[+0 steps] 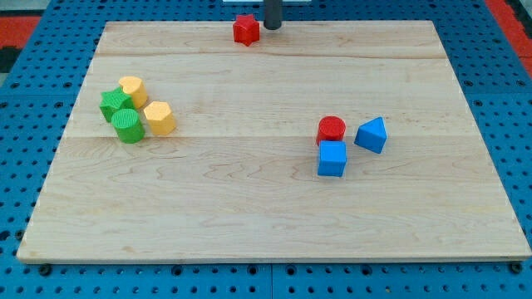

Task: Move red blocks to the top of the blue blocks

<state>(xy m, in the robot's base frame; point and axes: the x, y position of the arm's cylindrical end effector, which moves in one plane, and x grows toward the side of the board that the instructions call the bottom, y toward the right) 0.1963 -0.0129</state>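
My tip [272,26] (a bare rod, nothing grasped) seemingly just right of red star block [245,30].

The dark rod [273,12] is cut off by the view's top edge, so only its lower stretch down to my tip [273,27] shows. Far toward the view's bottom-left of my tip, the green star block [114,103] is partly hidden behind the green cylinder [129,126], and the worktop [249,208] shows its near left corner inside the view's edges.

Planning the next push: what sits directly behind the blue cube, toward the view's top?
The red cylinder sits right behind the blue cube, apparently touching it; the blue wedge-shaped block lies to its right. My tip is far off by the red star-shaped block. Nothing looks fully hidden.
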